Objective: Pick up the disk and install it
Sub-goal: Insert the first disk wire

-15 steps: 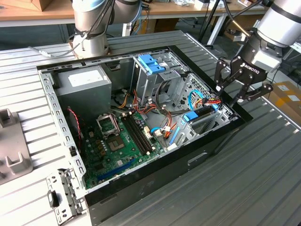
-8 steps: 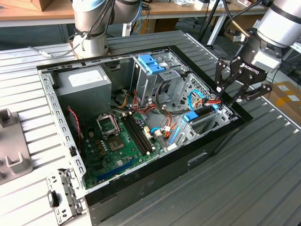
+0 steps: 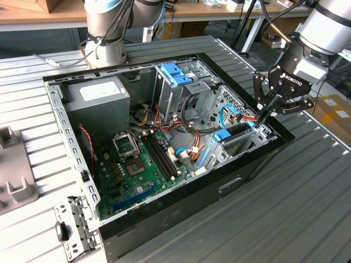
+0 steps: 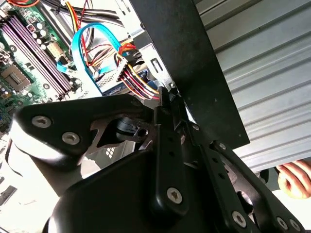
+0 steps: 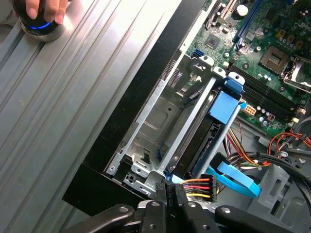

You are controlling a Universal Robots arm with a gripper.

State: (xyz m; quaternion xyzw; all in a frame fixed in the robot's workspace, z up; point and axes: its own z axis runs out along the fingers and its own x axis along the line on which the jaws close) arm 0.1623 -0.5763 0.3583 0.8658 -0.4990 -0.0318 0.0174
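The disk [image 3: 235, 131] lies in the drive bay at the corner of the open computer case [image 3: 181, 203] on the exterior view's right, its light-blue carrier tab toward the motherboard. In the first wrist view the disk [image 5: 224, 108] sits in the metal bay, dark body beside the blue frame. My gripper [image 3: 262, 117] hangs over the disk's outer end, shut, tips against a black plug with red, yellow and orange wires [image 5: 198, 187]. The plug is pinched between the fingers [image 4: 164, 114].
Inside the case are the motherboard [image 3: 140, 164], the power supply [image 3: 96, 98] and an upright drive cage with a blue bracket [image 3: 173, 74]. Loose blue and coloured cables [image 3: 230, 115] lie near the bay. A person's hand [image 5: 43, 10] rests on a round device outside the case.
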